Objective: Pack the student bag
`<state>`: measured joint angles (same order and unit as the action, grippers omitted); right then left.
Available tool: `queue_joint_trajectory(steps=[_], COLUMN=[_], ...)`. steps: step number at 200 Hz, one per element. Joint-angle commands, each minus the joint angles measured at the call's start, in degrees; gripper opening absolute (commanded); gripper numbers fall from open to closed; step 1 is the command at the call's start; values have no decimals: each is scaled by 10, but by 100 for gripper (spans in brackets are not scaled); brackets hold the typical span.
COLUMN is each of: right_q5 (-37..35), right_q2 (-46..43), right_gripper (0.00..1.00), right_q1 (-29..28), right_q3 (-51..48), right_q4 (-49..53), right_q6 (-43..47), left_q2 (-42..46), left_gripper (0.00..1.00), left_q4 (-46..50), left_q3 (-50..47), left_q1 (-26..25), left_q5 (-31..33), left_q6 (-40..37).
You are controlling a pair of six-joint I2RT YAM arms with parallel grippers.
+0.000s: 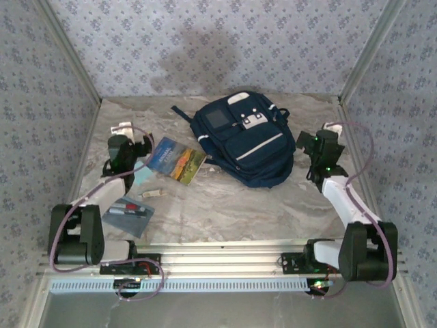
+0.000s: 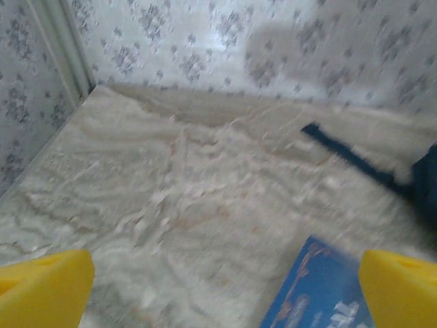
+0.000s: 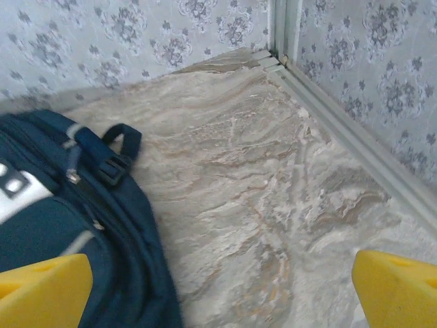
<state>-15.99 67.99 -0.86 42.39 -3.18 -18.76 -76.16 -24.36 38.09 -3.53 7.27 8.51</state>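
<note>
The student bag (image 1: 244,140) lies flat on the marble-patterned tabletop (image 1: 232,212), in the upper middle of the top view and a little right of centre. Its grey front panel and white patches face up, and one dark strap (image 1: 183,113) trails off toward the upper left. Just beside its lower-left edge lies a small colourful book (image 1: 176,159); whether the two touch cannot be told. Toward the lower left of that view, apart from the bag, are a short pale stick (image 1: 153,194) and a flat grey pouch (image 1: 130,213) with red and dark shapes inside. The left end effector (image 1: 124,130) sits at the left middle of the frame, near the book's left side. In its wrist view the yellow fingers (image 2: 41,290) stand spread wide in the bottom corners with nothing gripped; bare tabletop and a blue corner of the book show between them, and the strap crosses the right side. The right end effector (image 1: 332,130) is at the right middle of the top view, just beside the bag's right edge. Its own yellow fingers (image 3: 399,287) are likewise spread and grip nothing. In that wrist view the bag occupies the lower left, with a buckled loop at its edge. Floral-patterned walls (image 1: 225,41) enclose the tabletop.
</note>
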Motion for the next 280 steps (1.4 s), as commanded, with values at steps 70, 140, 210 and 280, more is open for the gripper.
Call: queue_joint_trajectory(steps=[70, 140, 210, 280], right_q5=[192, 207, 215, 222], right_q2=[32, 125, 160, 175], right_gripper=[100, 100, 100, 96], right_q1=[-100, -101, -82, -82], right_q3=[-30, -61, -47, -46], right_q4=[71, -33, -52, -59], right_q6=[-322, -352, -325, -320], left_q2=[-179, -355, -422, -467], left_gripper=[99, 98, 84, 38], left_q4=[78, 47, 44, 20], left_q3=[177, 286, 311, 358], left_q1=[-104, -188, -210, -214], left_q5=[-144, -201, -175, -198], left_q6=[297, 453, 485, 482])
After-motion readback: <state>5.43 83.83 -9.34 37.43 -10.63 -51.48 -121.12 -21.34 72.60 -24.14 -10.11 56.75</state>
